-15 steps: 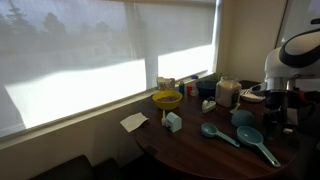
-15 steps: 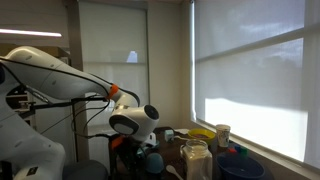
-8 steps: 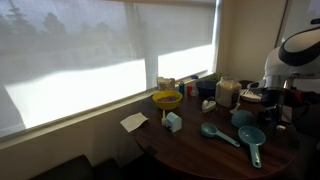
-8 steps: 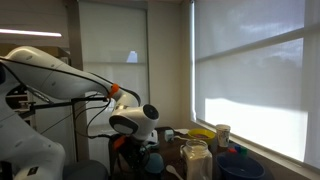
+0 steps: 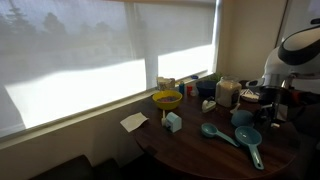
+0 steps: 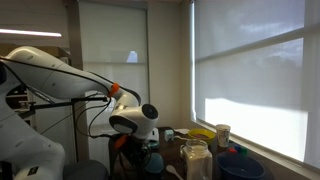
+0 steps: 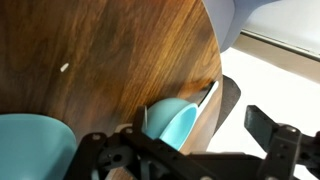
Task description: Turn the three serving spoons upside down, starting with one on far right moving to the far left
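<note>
In an exterior view, a white paper lies near the left edge of the dark wooden table. A yellow bowl sits behind it, and a small light-blue box is just to its right. Farther right, the three serving spoons lie close together. The left spoon has its handle angled right and near. The right spoon has its handle running toward the near edge. The far spoon sits behind it, near a jar. The robot arm stands at the right edge. In the wrist view the gripper is spread apart over a teal spoon bowl; it probably is touching it, though the view is unclear.
</note>
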Controlling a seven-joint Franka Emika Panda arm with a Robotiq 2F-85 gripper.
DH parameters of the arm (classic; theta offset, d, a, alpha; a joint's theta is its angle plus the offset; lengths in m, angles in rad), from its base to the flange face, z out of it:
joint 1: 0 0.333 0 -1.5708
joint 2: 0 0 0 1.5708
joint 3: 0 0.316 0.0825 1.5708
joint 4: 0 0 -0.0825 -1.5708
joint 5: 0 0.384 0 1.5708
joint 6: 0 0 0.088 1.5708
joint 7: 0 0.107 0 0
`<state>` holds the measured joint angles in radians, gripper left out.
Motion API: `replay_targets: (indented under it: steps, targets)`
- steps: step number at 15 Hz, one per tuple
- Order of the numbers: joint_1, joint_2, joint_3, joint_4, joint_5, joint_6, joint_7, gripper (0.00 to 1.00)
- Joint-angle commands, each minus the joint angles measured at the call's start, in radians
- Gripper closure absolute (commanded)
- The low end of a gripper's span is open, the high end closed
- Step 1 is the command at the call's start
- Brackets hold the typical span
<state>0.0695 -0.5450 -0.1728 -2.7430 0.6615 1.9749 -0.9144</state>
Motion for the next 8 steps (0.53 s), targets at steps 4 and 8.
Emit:
replay_targets:
  steps: [4, 8]
  targets:
    - [0.001, 0.003, 0.011, 0.003, 0.043, 0.053, -0.005, 0.00]
    - [-0.015, 0.002, 0.025, 0.002, 0.011, 0.040, 0.050, 0.00]
